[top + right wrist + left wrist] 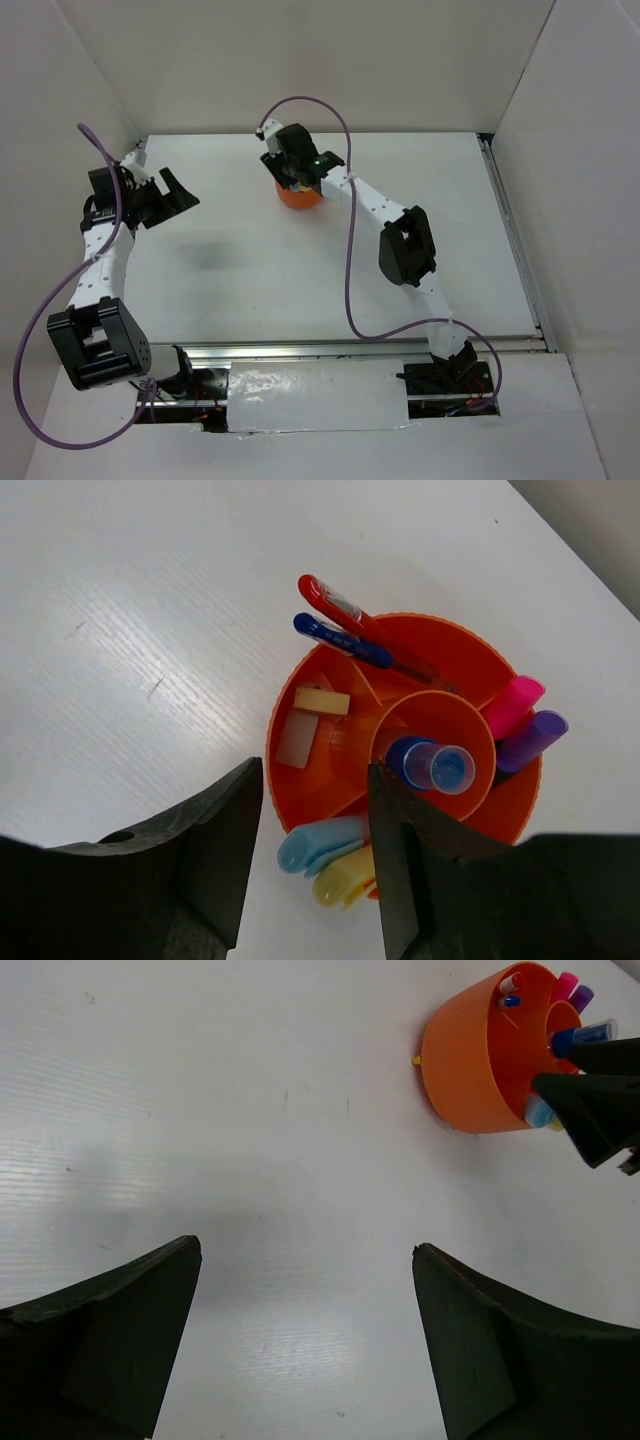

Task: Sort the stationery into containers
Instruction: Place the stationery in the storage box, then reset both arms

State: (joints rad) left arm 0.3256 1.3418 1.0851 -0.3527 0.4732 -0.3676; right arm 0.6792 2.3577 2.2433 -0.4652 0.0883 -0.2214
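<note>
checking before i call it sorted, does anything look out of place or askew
Mostly tidy, but the pale blue piece and the yellow piece jut out past the orange pot's near rim, tilted outward rather than sitting down inside. I cannot tell whether they are lodged in a compartment or lying outside it.

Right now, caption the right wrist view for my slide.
Right gripper open over the orange pot holding pens, markers, a bottle and erasers.
</note>
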